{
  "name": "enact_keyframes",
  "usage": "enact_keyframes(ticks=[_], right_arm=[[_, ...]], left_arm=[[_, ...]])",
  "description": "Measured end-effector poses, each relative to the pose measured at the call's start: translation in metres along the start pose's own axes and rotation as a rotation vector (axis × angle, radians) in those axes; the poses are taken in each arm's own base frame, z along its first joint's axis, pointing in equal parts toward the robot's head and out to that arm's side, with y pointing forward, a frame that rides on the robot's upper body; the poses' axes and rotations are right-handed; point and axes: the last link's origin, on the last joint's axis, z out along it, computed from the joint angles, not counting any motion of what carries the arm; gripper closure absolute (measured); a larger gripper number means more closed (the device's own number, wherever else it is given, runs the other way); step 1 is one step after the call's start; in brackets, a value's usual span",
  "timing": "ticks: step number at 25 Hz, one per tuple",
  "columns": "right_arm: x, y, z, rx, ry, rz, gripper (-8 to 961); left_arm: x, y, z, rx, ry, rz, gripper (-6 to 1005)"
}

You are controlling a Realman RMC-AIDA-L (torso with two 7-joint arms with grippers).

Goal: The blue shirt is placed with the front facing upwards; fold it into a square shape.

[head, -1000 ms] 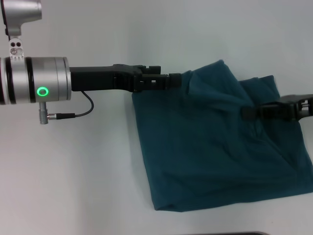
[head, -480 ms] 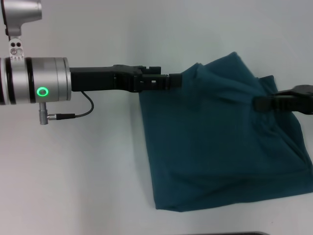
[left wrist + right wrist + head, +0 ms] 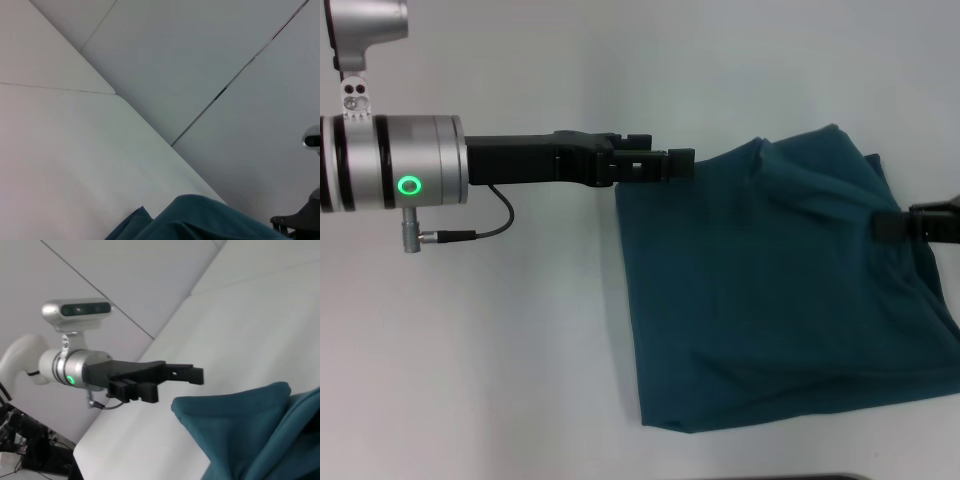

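Here the blue shirt (image 3: pixel 770 300) fills the right half of the head view, a rumpled, roughly four-sided mass of dark teal cloth on the white table (image 3: pixel 500 360). Its lower left corner lies near the bottom centre of the frame, and its right side runs off the right edge. The upper edge is lifted and bunched into folds toward the upper right.

The left gripper (image 3: pixel 670 163) reaches in from the left, just above mid-height, on a long black body behind a silver wrist with a green ring light. Its tip sits at the shirt's upper left corner. In the right wrist view the left gripper (image 3: pixel 192 375) shows its fingers parted with bare space between them, and the nearest fold of the shirt (image 3: pixel 235 415) hangs just below and beside them, apart from the fingers; the gripper reads as released.

The right gripper (image 3: pixel 905 225) enters at the right edge at mid-height, its black tip against the raised cloth. It is pinching the fabric.

In the left wrist view a teal hump of the shirt (image 3: pixel 200 220) rises at the bottom of the frame, with the pale table (image 3: pixel 60 160) beyond it.
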Motion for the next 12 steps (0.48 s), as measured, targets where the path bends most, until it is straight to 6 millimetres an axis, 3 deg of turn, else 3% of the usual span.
enact_keyframes(ticks=[12], right_arm=[[0.007,-0.002,-0.016,0.029,-0.019,0.022,849]], left_arm=[[0.002,0.000,0.002,-0.001,-0.001,0.004,63]])
